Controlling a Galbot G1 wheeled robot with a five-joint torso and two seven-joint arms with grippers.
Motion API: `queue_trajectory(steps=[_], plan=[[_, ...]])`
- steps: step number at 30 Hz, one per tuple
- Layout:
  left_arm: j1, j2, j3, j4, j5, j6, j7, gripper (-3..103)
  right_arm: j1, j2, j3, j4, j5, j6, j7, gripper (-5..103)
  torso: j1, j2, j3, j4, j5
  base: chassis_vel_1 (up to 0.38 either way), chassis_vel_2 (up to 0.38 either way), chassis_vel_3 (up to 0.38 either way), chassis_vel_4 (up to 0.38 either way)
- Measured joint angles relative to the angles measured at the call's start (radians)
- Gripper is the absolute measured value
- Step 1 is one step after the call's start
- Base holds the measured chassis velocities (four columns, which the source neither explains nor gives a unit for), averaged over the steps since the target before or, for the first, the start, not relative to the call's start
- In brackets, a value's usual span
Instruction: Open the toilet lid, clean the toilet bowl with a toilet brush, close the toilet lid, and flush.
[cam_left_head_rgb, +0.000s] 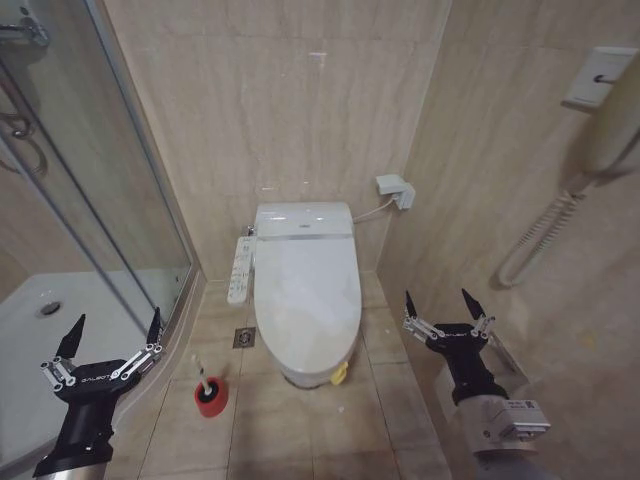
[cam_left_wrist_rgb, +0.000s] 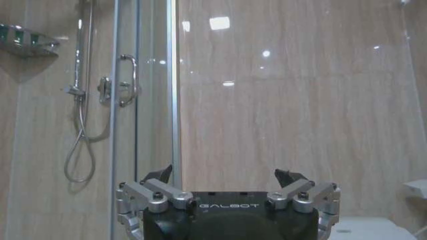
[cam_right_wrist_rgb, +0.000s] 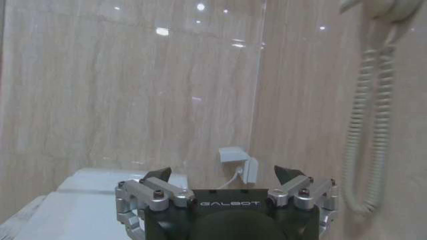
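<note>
The toilet lid (cam_left_head_rgb: 305, 290) lies shut over the toilet, white and glossy, with a small yellow loop tag (cam_left_head_rgb: 340, 375) at its front edge. The bowl beneath it is hidden. The toilet brush (cam_left_head_rgb: 204, 384) stands in a red cup holder (cam_left_head_rgb: 210, 398) on the floor, to the left of the toilet's front. My left gripper (cam_left_head_rgb: 112, 328) hangs open at the lower left, left of the brush and above the shower's edge. My right gripper (cam_left_head_rgb: 440, 300) is open at the lower right, beside the toilet's right side. Both hold nothing.
A glass shower enclosure (cam_left_head_rgb: 120, 200) with a white tray (cam_left_head_rgb: 40, 330) fills the left. A control panel (cam_left_head_rgb: 239, 270) juts from the toilet's left side. A wall socket box (cam_left_head_rgb: 396, 190) sits behind the toilet. A phone with coiled cord (cam_left_head_rgb: 545, 235) hangs on the right wall.
</note>
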Motion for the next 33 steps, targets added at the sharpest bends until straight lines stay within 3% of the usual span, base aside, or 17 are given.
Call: queue_trajectory(steps=[13, 33], plan=[[0.000, 0.000, 0.000, 0.000, 0.000, 0.000, 0.000, 100, -0.001, 0.000, 0.000, 0.000, 0.000, 0.000, 0.000, 100, -0.001, 0.000, -0.001, -0.0001, -0.0005, 0.206, -0.209, -0.210, 0.199], [0.000, 0.000, 0.000, 0.000, 0.000, 0.000, 0.000, 100, 0.000, 0.000, 0.000, 0.000, 0.000, 0.000, 0.000, 100, 0.000, 0.000, 0.000, -0.0001, -0.0007, 0.002, 0.002, 0.002, 0.002]])
